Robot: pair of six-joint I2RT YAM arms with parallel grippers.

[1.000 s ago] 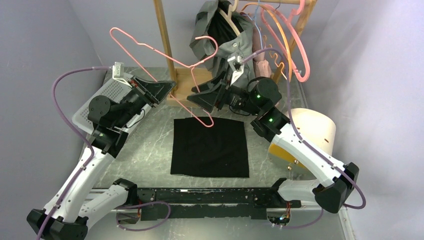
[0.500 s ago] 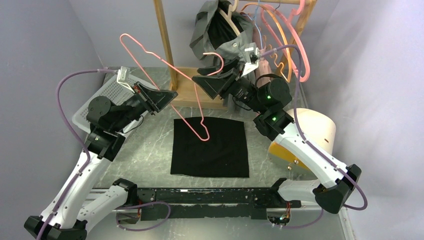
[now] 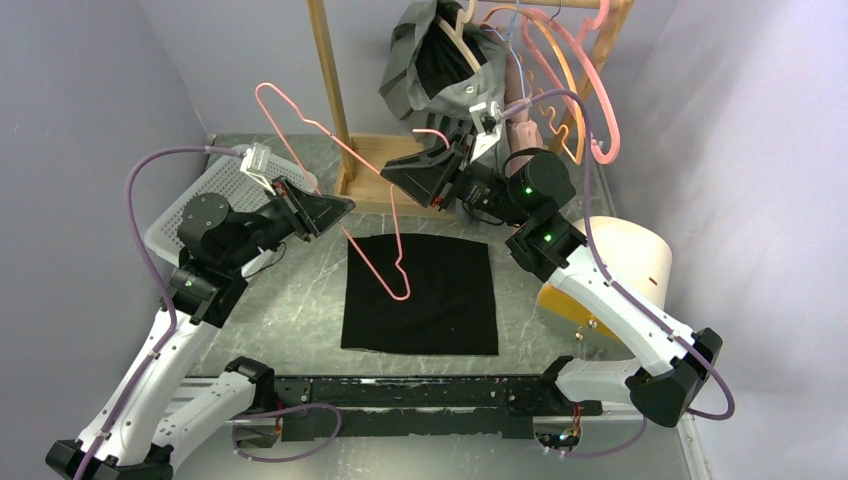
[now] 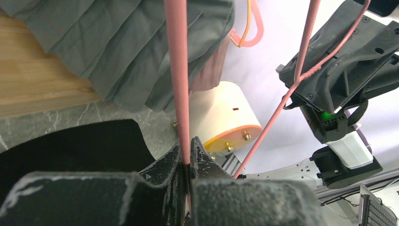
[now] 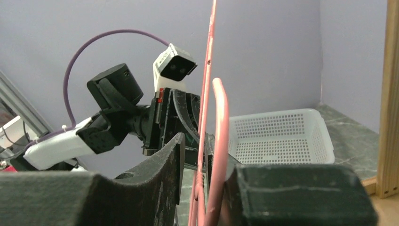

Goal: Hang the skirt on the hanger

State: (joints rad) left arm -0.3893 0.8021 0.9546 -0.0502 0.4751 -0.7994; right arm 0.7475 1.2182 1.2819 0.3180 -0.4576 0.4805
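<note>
The black skirt lies flat and square on the marble table. Above its far left corner hangs a pink wire hanger, tilted, its low end over the cloth. My left gripper is shut on one wire of the hanger, pinched tight between both fingers. My right gripper faces it from the right. The hanger's hook and twisted neck stand between its jaws; the hook lies against the right finger, and the left finger stays clear of the wire.
A wooden clothes rack stands at the back with a grey garment and several pink and orange hangers. A white perforated basket sits far left. A cream cylinder on a yellow base stands right.
The left arm has swung the hanger down and right, over the skirt's far edge. The right gripper rose, dropped a little, and its jaws narrowed around the hook.
</note>
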